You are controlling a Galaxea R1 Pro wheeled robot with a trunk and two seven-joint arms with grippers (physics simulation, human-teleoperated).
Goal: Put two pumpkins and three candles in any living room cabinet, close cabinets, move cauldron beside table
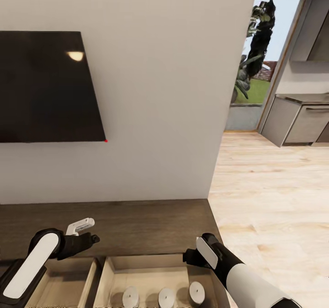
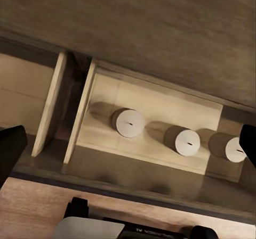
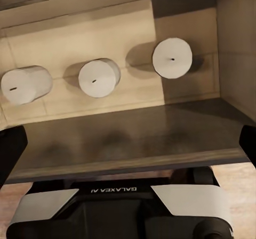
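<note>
The long dark-brown cabinet (image 1: 137,223) stands against the wall with two drawers pulled open. Three candles (image 1: 166,295) stand in a row across the middle of the right drawer (image 1: 151,271), apart.

Candles (image 1: 166,295) cropped by frame edge

Three candles (image 1: 165,295) in row inside open right cabinet (image 1: 137,225) drawer; spacing apparently even.

Three candles (image 1: 130,295) (image 1: 166,295) (image 1: 197,292), two open drawers (image 1: 151,264) (image 1: 68,271), one cabinet (image 1: 137,225), one wall screen (image 1: 45,86).
</note>
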